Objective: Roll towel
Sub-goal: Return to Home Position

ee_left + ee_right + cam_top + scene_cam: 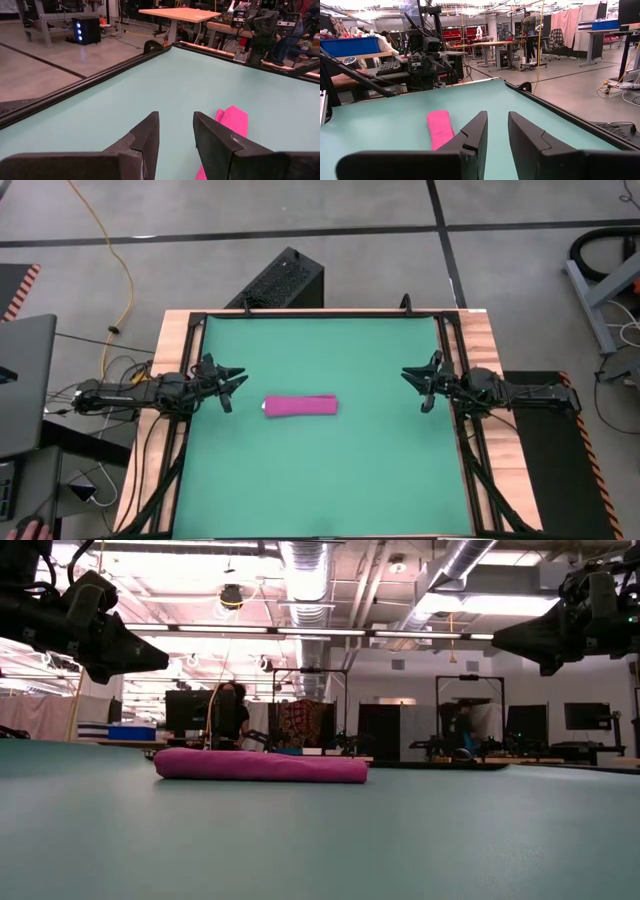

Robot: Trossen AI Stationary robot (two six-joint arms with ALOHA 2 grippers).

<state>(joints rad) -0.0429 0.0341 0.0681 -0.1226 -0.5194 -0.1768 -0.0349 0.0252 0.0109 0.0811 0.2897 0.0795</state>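
The magenta-pink towel (299,406) lies on the green mat (330,480) as a long roll, a little left of the mat's middle; it also shows in the low view (260,766), the left wrist view (234,120) and the right wrist view (440,128). My left gripper (232,385) hovers open at the mat's left edge, level, pointing toward the towel, well short of it. My right gripper (420,385) hovers open at the mat's right edge, level, pointing left, far from the towel. Nothing is between either pair of fingers.
The mat is bordered by a black frame (320,314) on a wooden table (175,340). A black box (280,280) stands on the floor beyond the far edge. Bare mat lies in front of, behind and to the right of the towel.
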